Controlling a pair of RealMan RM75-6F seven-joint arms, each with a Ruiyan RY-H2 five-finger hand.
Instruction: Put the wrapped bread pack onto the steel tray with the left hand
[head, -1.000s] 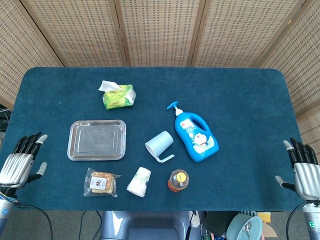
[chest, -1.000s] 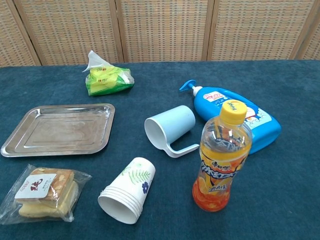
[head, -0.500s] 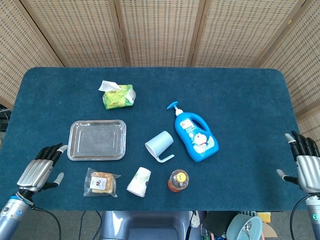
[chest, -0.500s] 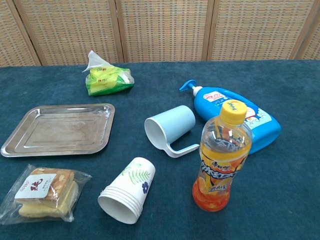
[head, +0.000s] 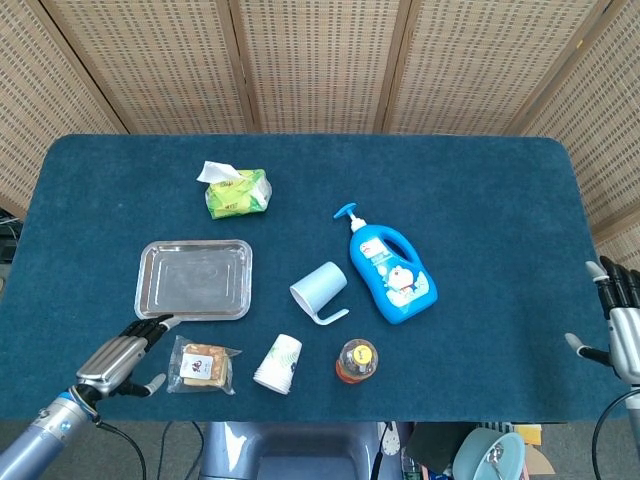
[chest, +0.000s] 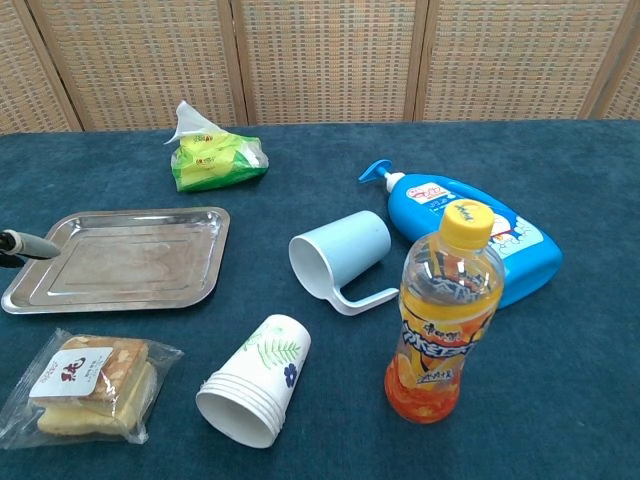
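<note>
The wrapped bread pack (head: 203, 365) (chest: 86, 385) lies flat near the table's front edge, just in front of the empty steel tray (head: 194, 279) (chest: 120, 258). My left hand (head: 122, 355) hovers open just left of the pack, fingers stretched toward the tray's front left corner, not touching the pack. In the chest view only a fingertip (chest: 25, 245) shows at the left edge. My right hand (head: 622, 315) is open at the far right edge of the table, holding nothing.
A stack of paper cups (head: 279, 363) lies on its side right of the pack. A tipped blue mug (head: 319, 290), an orange drink bottle (head: 357, 361), a blue pump bottle (head: 390, 274) and a green tissue pack (head: 237, 192) occupy the middle and back.
My left hand has moved right and inward from the table's left edge to beside the bread pack. The right hand drifted further right, partly out of frame.
</note>
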